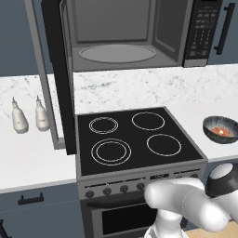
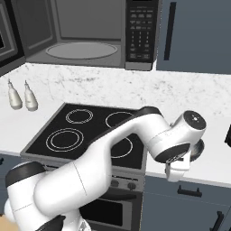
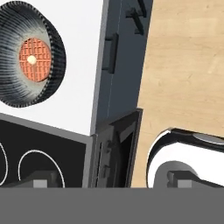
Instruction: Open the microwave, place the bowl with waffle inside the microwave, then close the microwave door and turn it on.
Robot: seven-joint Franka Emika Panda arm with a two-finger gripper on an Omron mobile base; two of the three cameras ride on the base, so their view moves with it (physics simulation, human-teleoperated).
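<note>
The door point(image 1: 58, 79) hangs swung wide at 9 o'clock of the microwave point(image 1: 125, 32), baring the turntable point(image 1: 117, 53), so the cavity looks ready for loading. The bowl point(image 1: 221, 128) sits on the counter point(image 1: 139, 90) at 3 o'clock of the stove point(image 1: 135, 137), the waffle point(image 3: 35, 59) inside it. The tool point(image 2: 180, 168) hangs over the counter edge by the bowl, jaws spread and empty, likely lining up a grasp. In the right base view the arm hides most of the bowl; fingertips are barely visible.
</note>
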